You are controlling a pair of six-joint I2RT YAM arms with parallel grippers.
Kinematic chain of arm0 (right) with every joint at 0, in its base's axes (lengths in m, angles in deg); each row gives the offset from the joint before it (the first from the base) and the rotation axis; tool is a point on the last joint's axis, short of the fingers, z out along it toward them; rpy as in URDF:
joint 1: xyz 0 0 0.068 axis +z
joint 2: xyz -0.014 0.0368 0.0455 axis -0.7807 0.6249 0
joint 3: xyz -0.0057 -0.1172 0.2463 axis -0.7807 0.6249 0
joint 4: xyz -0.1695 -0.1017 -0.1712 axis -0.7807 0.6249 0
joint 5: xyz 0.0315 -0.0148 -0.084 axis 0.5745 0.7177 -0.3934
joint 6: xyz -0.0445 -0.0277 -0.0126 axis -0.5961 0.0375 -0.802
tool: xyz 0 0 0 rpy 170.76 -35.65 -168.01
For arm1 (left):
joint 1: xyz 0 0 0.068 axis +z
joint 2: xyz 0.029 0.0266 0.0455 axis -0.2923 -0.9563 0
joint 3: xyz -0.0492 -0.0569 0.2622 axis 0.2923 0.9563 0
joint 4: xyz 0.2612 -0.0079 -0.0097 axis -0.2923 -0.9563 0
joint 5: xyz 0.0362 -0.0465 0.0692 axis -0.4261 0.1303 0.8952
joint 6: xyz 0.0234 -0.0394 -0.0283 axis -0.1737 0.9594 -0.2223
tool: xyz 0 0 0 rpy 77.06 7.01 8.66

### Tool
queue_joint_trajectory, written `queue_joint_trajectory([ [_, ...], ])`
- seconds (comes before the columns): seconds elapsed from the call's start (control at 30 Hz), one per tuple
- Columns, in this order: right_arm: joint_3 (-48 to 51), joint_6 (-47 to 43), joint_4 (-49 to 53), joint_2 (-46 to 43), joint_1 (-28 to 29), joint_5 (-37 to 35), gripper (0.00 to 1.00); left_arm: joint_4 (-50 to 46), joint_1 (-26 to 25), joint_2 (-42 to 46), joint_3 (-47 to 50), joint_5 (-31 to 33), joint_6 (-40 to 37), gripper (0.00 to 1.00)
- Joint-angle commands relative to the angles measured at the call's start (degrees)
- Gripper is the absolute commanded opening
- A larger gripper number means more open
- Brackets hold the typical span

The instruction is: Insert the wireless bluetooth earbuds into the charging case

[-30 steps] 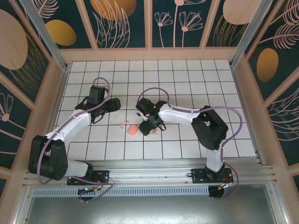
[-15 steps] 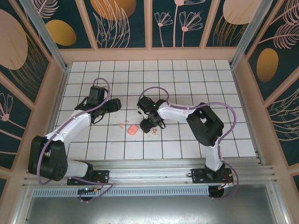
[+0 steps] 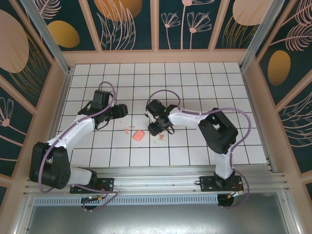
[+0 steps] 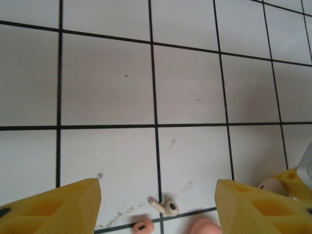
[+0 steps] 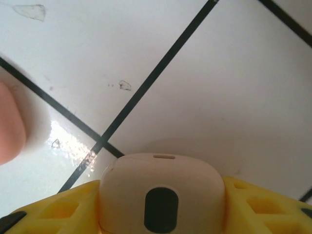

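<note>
Right now my left gripper (image 4: pixel 157 189) stands open. Its two yellow fingers (image 4: pixel 53 207) are spread wide, with nothing between them but the white tiled tabletop (image 4: pixel 107 83). In its wrist view, one small pale pink-white earbud with a dark oval tip (image 4: pixel 165 206) lies flat on the tabletop, close under the gap between the fingertips and touching neither finger. A second, pinker earbud (image 4: pixel 144 225) lies just beside the first on the left finger's side, partly cut off by the frame edge. The salmon-pink rounded block (image 4: pixel 207 227) sits just beyond the first earbud, toward the right finger.

From above, both earbuds rest just off the left gripper's tip, between it and the salmon-pink block. The block in turn lies between them and my right gripper (image 3: pixel 153 129).

The right gripper is closed on a pale cream rounded charging case with a dark oval slot (image 5: pixel 163 170). The case sits squarely between the yellow fingers (image 5: pixel 258 204), pressed against both, and is low over the tabletop. I cannot tell whether it touches the surface. The salmon-pink block is near this gripper's left side, apart from the case.

A few small pinkish bits (image 3: pixel 161 138) lie on the tabletop just beside the right gripper. They are too small for me to say what they are.
</note>
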Motion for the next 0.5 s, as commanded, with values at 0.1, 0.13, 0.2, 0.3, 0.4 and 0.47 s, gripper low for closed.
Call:
queue_joint_trajectory([
  [0.1, 10.03, 4.46, -17.71, -15.92, 0.31, -2.94, 0.50, -4.36, 0.18, 0.71, -4.23, -12.95, -4.47, 0.62],
  [0.13, 11.74, 4.63, -20.48, -18.18, 0.48, -3.11, 0.49, -5.00, 0.31, 0.74, -4.67, -14.91, -5.14, 0.62],
  [0.2, 14.55, 4.48, -24.89, -21.74, 0.96, -4.26, 0.49, -6.58, 0.23, 0.79, -5.09, -18.09, -6.07, 0.61],
  [0.3, 19.47, 2.37, -32.21, -26.64, 1.54, -5.05, 0.49, -8.72, 0.17, 1.58, -8.49, -22.35, -7.28, 0.60],
  [0.4, 25.12, -0.70, -40.20, -31.05, 1.72, -3.65, 0.48, -10.35, 0.17, 2.61, -10.42, -24.96, -9.00, 0.61],
  [0.47, 28.60, -2.63, -45.07, -33.90, 1.81, -2.36, 0.48, -12.35, 0.12, 2.66, -12.00, -26.80, -10.00, 0.61],
])
